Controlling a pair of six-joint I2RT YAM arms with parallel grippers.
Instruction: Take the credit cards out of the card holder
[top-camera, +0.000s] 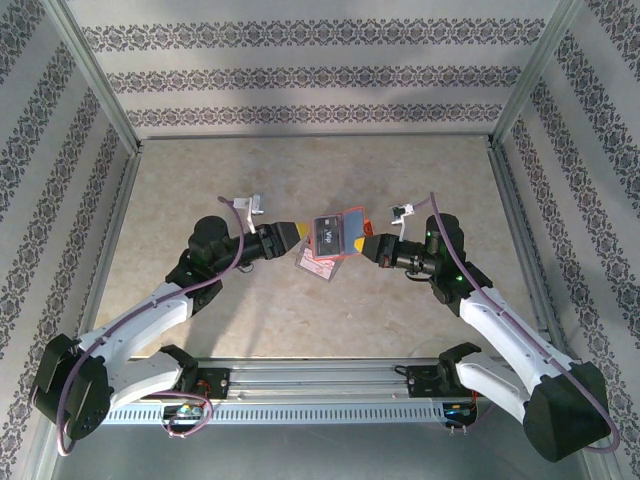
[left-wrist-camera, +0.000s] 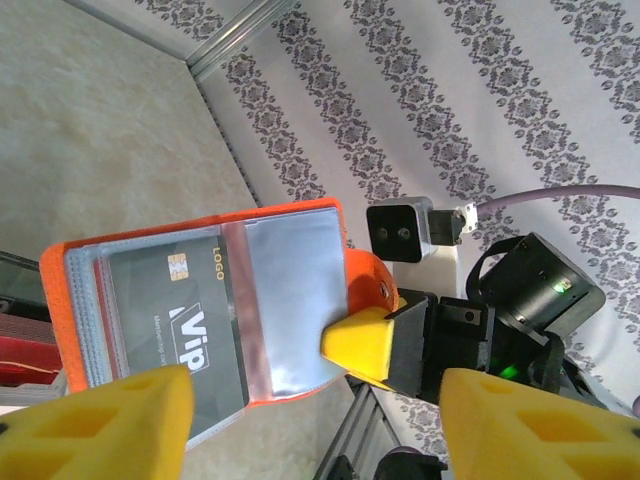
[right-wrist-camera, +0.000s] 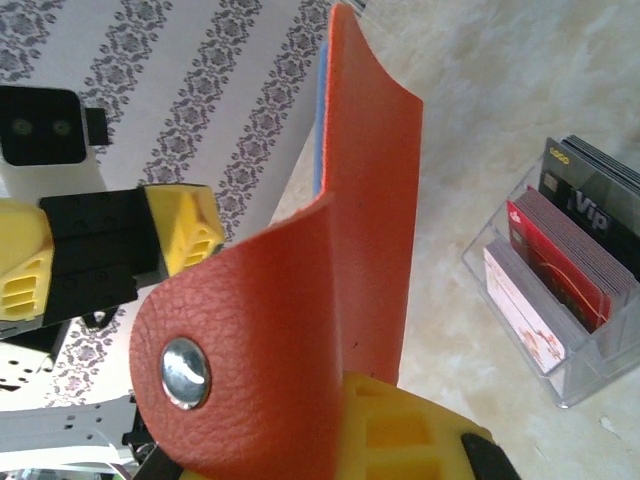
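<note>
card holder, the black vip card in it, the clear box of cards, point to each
card holder (right-wrist-camera: 290, 290): right wrist view, orange outer flap
black card (left-wrist-camera: 165, 305): left wrist view, face near the Vip print
clear box (right-wrist-camera: 585, 375): right wrist view, front wall

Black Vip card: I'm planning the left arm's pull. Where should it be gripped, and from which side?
Grip the black Vip card by its exposed end, which juts past the edge of the card holder toward the open left tool. Come in along its length, wrist turned so a finger meets each flat face; the right tool pinches the holder's tab side.
</note>
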